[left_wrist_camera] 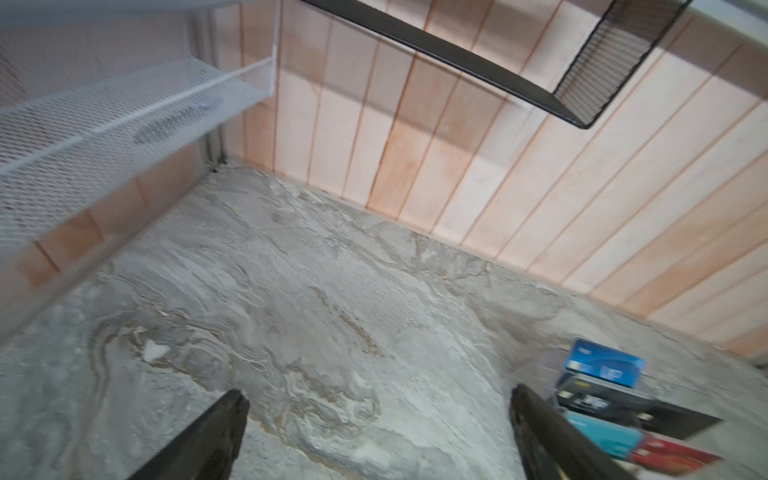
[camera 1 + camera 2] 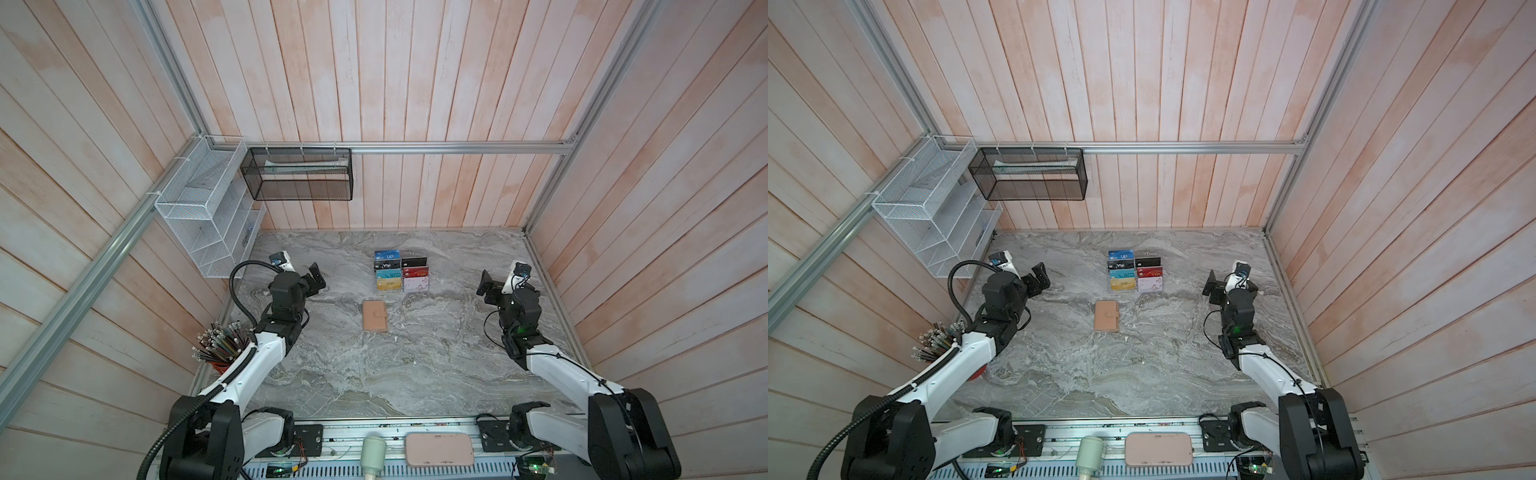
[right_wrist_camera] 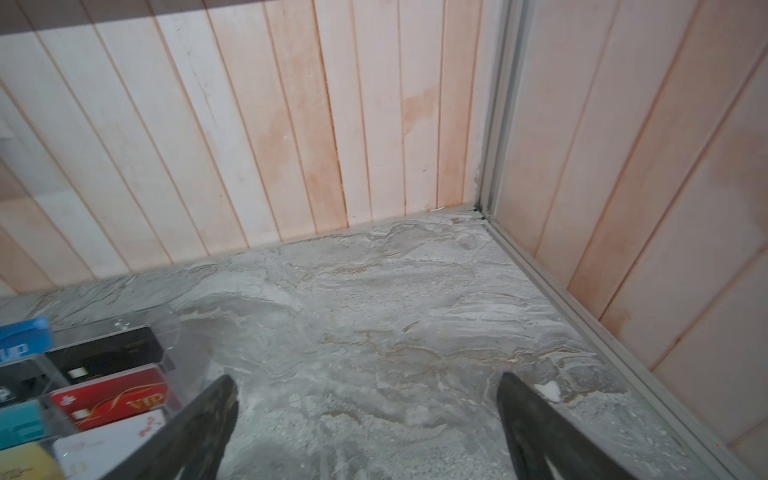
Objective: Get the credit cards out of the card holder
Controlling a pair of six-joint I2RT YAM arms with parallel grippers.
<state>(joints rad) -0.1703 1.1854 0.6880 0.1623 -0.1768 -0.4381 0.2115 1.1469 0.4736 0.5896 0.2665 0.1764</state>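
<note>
L tool (image 2: pixel 316 277) & R tool (image 2: pixel 484 285) both wide, empty, well apart from the shut card holder (image 2: pixel 375 316) mid table (image 2: pixel 374 374), so I'd pin it w/ one, pop its snap tab (image 2: pixel 381 314) w/ the other

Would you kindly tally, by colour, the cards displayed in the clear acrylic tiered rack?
Black plastic cards: 2
Blue plastic card: 1
Teal plastic card: 1
Red plastic card: 1
Yellow plastic card: 1
White plastic card: 1
Total: 7
</note>
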